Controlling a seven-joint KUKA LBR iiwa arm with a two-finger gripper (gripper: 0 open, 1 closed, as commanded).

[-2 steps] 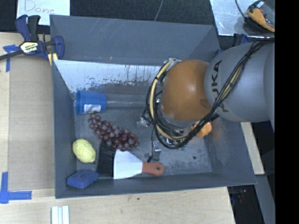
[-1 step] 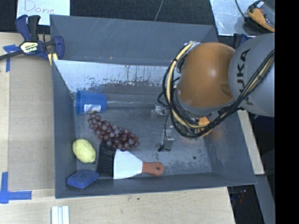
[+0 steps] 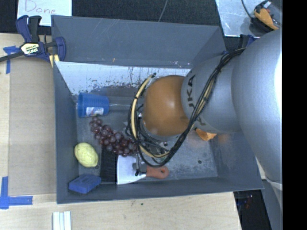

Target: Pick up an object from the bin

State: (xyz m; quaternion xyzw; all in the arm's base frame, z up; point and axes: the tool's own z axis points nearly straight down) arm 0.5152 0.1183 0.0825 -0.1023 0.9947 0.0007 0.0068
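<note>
Gripper point(image 3: 140, 168) low, just right of the grapes point(image 3: 112, 140), over the white part of a brush. Open or closed, can't tell. Looks like the reach; next, pinch and lift.

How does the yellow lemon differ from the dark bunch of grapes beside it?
The lemon is pale yellow; the grapes are dark purple. The lemon is one smooth oval, the grapes a knobbly cluster of many small balls. The grapes spread wider than the lemon. Both look like fruit and lie on the left of the bin floor.
</note>
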